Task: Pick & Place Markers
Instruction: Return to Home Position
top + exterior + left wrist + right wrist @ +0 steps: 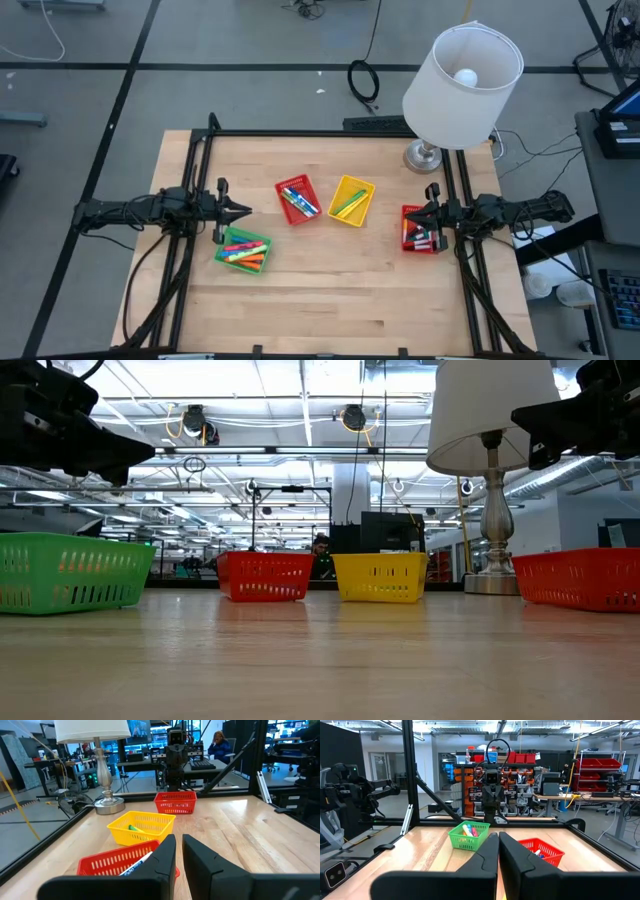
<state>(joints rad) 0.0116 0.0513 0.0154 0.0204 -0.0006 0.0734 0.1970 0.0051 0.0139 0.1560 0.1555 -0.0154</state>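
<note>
We'd say sorting's done: the markers [244, 253] all lie inside the green basket [70, 572], yellow basket [380, 578] and two red baskets [265, 575], so the left gripper [246, 210] and right gripper [411, 213] hang empty at their own sides, fingers together.

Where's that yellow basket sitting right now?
In the high view, the yellow basket sits near the middle of the table, close beside a red basket on the picture's left, with the lamp standing farther back to its right.
</note>
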